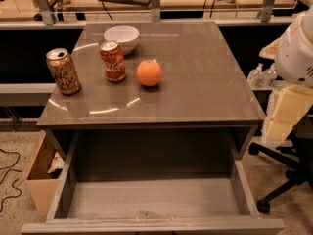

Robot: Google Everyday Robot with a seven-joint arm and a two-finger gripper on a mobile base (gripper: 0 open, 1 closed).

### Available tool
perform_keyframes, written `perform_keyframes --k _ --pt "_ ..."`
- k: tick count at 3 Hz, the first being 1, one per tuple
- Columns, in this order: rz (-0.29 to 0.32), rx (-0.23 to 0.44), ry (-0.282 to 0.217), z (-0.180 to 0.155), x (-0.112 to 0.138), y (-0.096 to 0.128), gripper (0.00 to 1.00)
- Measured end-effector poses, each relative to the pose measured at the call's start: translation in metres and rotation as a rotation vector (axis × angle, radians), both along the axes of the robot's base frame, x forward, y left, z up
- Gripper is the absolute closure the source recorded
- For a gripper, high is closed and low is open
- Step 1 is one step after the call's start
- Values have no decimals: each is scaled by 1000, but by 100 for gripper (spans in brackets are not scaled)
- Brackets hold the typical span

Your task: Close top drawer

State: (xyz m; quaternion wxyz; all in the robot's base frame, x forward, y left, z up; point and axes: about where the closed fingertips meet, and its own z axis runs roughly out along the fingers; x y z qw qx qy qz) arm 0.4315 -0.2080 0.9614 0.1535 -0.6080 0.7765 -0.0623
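Plainly, the drawer [151,199] is pulled wide open, below and left of the gripper [286,114], which is held just off the right edge of the table [195,82]. The gripper is open. An orange [148,73] is set farther left.

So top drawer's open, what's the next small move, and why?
Probably bring the gripper, now off to the right beside the tabletop, down to the front of the top drawer: it stands pulled far out, and the gripper is not touching it.
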Motion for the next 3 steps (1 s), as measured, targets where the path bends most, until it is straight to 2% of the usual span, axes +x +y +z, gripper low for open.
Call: perform_keyframes --k 1,2,3 --pt "-23 -24 6 -30 -18 5 0" --pt "-15 -29 11 -63 -45 18 0" --pt "36 -29 -4 -84 -73 34 0"
